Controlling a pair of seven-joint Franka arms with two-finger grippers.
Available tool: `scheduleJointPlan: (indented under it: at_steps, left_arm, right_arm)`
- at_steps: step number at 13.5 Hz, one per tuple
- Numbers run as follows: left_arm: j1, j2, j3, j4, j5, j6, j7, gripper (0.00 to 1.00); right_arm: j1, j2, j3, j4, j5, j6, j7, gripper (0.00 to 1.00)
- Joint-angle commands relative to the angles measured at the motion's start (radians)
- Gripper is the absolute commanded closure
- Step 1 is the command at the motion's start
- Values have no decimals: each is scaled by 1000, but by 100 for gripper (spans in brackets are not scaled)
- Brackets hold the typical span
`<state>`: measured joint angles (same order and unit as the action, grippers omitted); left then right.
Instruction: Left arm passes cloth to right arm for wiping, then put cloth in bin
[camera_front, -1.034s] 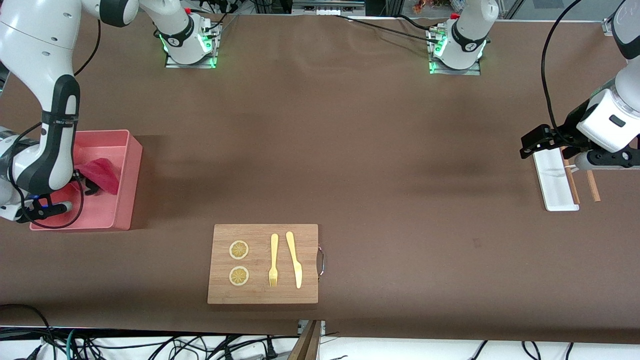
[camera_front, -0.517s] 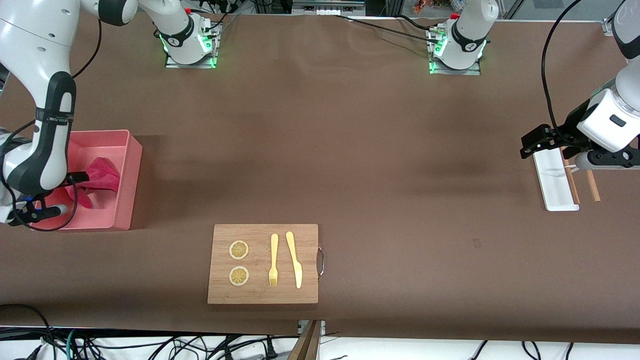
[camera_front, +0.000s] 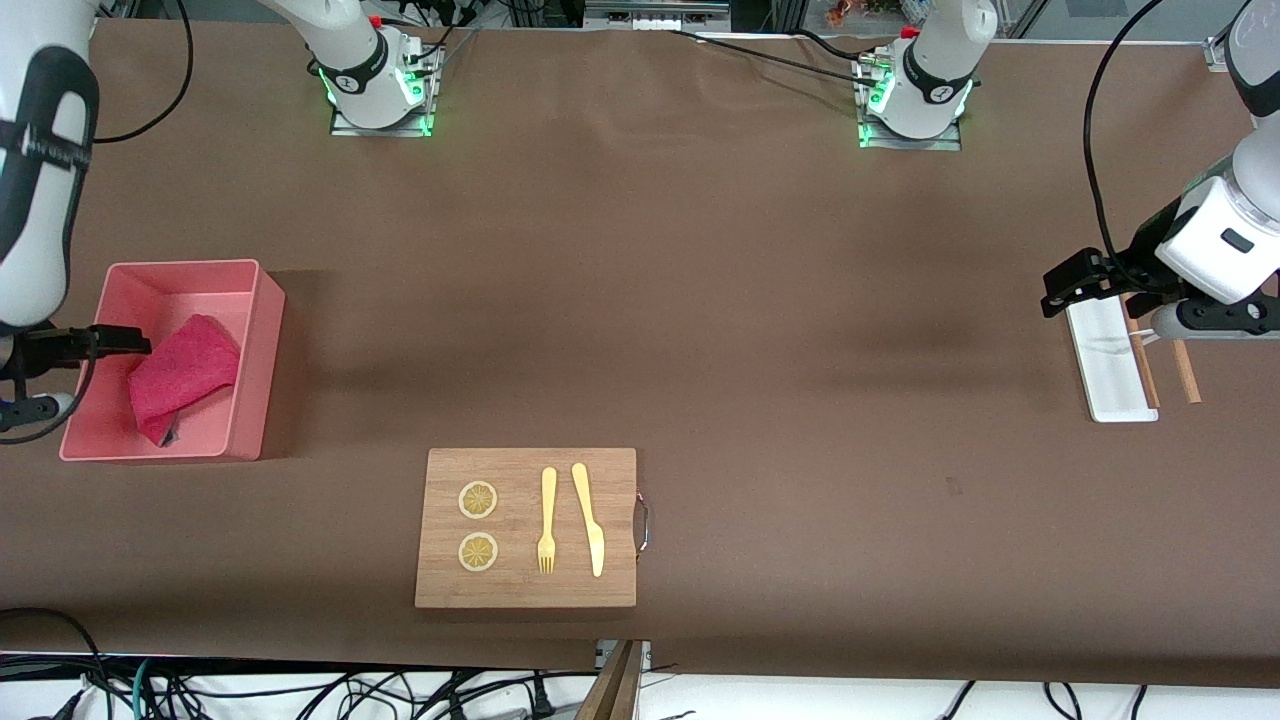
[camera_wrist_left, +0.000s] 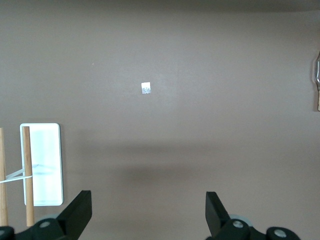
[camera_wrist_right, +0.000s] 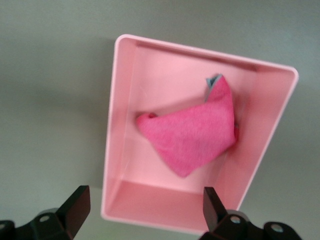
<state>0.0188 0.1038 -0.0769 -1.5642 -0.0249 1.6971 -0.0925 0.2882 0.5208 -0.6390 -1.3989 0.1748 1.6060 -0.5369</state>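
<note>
Right gripper (camera_front: 110, 342) risen clear of the bin (camera_front: 262, 330) since a second ago, fingers spread, empty, at frame's left edge, cloth (camera_front: 185, 375) crumpled inside bin, left gripper (camera_front: 1062, 285) waiting spread over white tray (camera_front: 1108, 375) at frame's right, no legible writing.

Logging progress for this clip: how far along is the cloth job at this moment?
It looks essentially finished. The pink cloth lies loose inside the pink bin, with nothing gripping it. The right pincer hangs open above the bin; the left pincer waits open over bare table beside the white tray. The handover and wiping cannot be checked from these views. Nothing is in hand; apparently only retreating the arms is left.
</note>
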Motion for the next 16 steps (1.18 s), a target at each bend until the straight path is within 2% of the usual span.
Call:
scheduleJointPlan:
  at_steps: [1,5,6,9,11,14,16]
  left_arm:
    - [-5,14,0,33,37,-17,8,0]
    - [-5,14,0,33,37,-17,8,0]
    - [-5,14,0,33,37,-17,8,0]
    - [-5,14,0,33,37,-17,8,0]
    - [-5,14,0,33,37,-17,8,0]
    - [-5,14,0,33,37,-17,8,0]
    - [-5,14,0,33,37,-17,8,0]
  right_arm:
    - [-64,-148,175,-29,-96,-84,171,0]
    - [-187,-307,485,-44,-242,-182,383,0]
    - [-210,-338,534,-54,-247,-185,387,0]
    - [-266,-424,591,-97,-219,-167,380,0]
    - [-287,-470,601,-97,-216,-166,383,0]
    - [-320,-495,605,-138,-219,-179,361,0]
    - [-331,-507,646,-138,-228,-179,379,0]
